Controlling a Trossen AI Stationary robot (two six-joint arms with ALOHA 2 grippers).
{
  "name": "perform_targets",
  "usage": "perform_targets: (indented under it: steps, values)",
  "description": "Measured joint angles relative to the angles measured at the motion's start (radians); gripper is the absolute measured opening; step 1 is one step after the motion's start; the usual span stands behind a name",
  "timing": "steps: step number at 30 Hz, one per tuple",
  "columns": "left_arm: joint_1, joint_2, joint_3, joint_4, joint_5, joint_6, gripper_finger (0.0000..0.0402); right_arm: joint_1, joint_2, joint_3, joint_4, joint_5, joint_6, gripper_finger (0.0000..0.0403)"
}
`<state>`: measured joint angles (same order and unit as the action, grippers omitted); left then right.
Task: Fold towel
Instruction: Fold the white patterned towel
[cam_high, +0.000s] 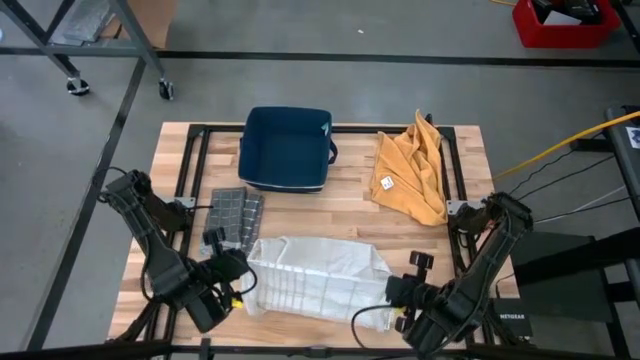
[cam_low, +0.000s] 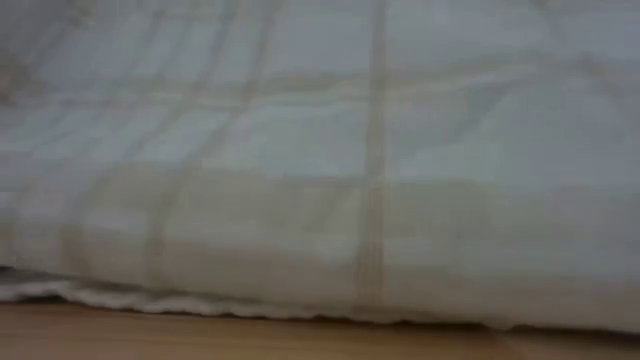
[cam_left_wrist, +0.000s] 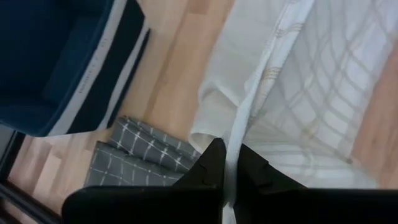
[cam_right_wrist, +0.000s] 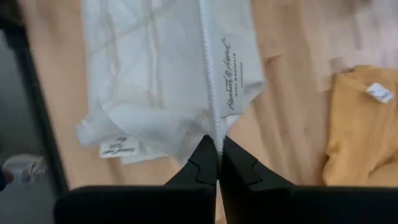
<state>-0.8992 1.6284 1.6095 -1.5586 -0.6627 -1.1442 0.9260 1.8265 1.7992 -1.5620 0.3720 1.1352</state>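
Grippers, left (cam_left_wrist: 227, 168) and right (cam_right_wrist: 217, 155), pinch white towel (cam_high: 315, 275).

The white towel (cam_right_wrist: 168, 81) carries a printed script label and a small tag, neither legible

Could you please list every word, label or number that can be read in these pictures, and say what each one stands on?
Nothing can be read with certainty.
White towel, printed script label: two lines of lettering, too blurred to read.
White towel, small tag: print too small.
Yellow cloth, white tag: dark marks, unreadable.
Blue bin, light mark on its rim: too small.
Right arm's base, white lettering: too small to make out.
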Motion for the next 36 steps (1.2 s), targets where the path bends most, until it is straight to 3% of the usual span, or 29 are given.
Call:
perform_targets:
  steps: [7, 14, 20, 30, 36]
  values:
    - [0.020, -0.023, -0.065, 0.030, 0.001, 0.019, 0.0000, 0.001, -0.134, -0.149, 0.113, 0.074, 0.033, 0.0005]
    - [0.029, -0.023, -0.066, 0.040, 0.001, 0.071, 0.0000, 0.002, -0.276, -0.374, 0.345, 0.082, 0.029, 0.0005]
    - [0.052, -0.022, -0.065, 0.016, -0.001, 0.069, 0.0000, 0.003, -0.319, -0.557, 0.522, 0.073, 0.027, 0.0005]
    - [0.174, -0.022, -0.071, 0.050, 0.005, 0.168, 0.0000, 0.003, -0.322, -0.650, 0.517, 0.051, 0.045, 0.0005]
    - [0.199, -0.022, -0.196, 0.187, 0.095, 0.241, 0.0000, 0.003, -0.322, -0.694, 0.529, 0.038, 0.065, 0.0005]
